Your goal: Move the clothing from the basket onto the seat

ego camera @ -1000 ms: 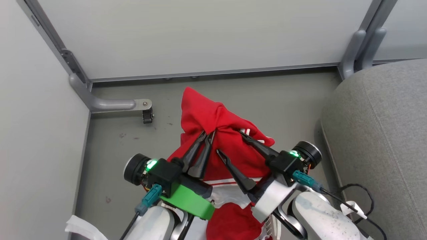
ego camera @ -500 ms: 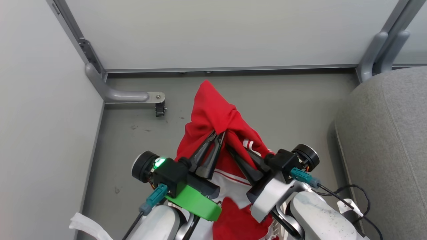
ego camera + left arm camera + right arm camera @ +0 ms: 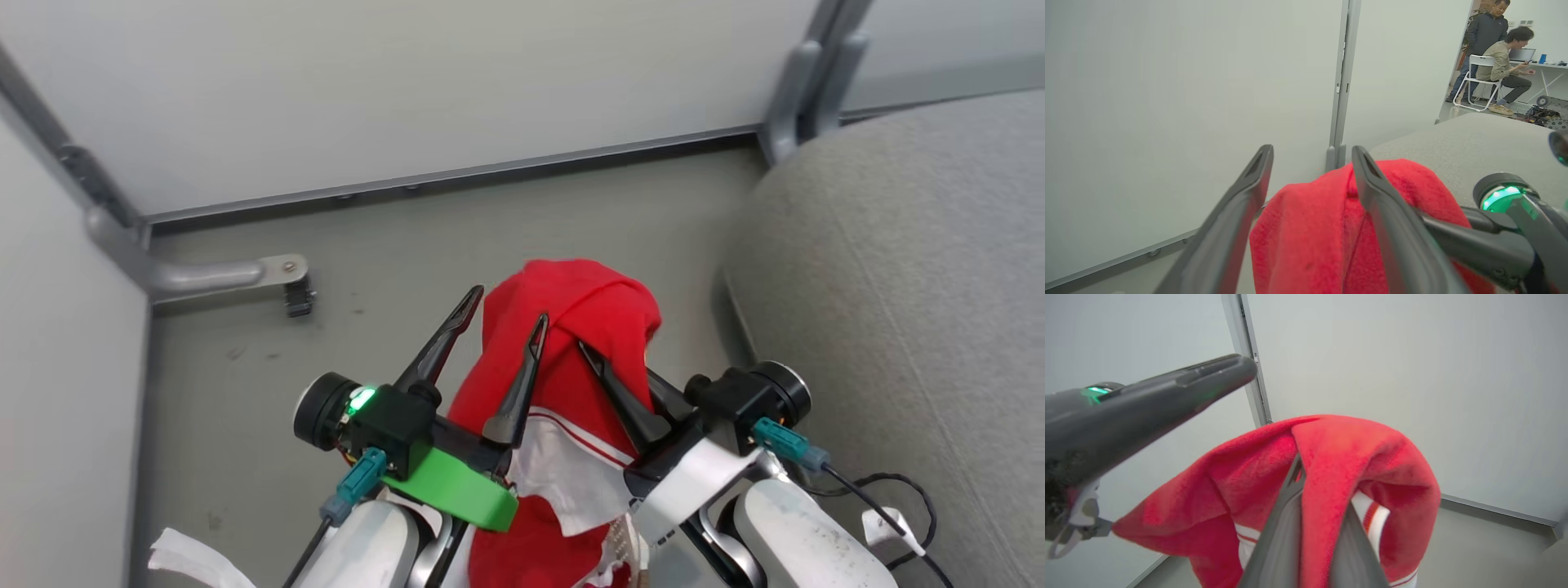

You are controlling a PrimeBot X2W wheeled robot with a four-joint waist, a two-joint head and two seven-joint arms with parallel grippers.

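So right now our right gripper is pinched tight on the red garment, which hangs in a bunch above the grey floor, just beside the grey seat but not on it. Our left gripper has its fingers spread wide apart at the cloth's top, clamping nothing

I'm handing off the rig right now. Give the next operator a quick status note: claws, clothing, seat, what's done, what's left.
Left claw: open, beside the clothing, not gripping it.
Right claw: shut on the clothing, holding it up above the floor.
Seat: to the robot's right, no garment on the visible part.
Done: one garment lifted.
Left: swing right and release on the seat. The red fabric lower down may be a second garment.
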